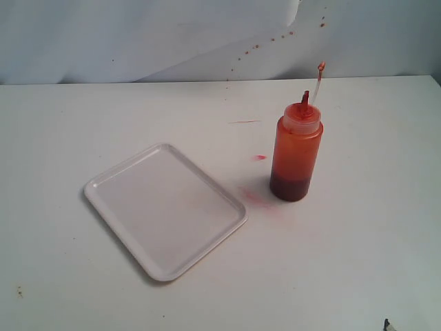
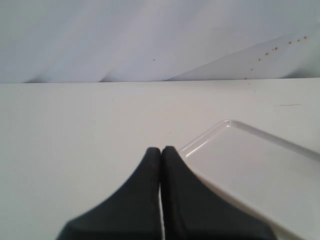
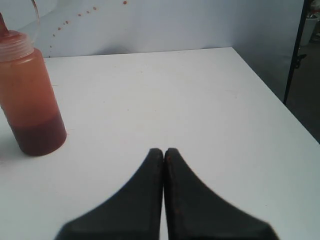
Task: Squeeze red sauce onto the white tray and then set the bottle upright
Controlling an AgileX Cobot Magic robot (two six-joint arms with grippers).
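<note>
Bottle (image 1: 296, 152) upright beside white tray (image 1: 165, 207), sauce (image 1: 289, 187) seemingly settled low

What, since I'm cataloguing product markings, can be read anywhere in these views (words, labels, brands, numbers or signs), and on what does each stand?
None: no readable text in any view.
Translucent orange-red plastic squeeze bottle: no label or print visible on the side shown.
Flat rectangular white plastic tray: blank.
White table and pale backdrop: only red stains and specks, no writing.
</note>
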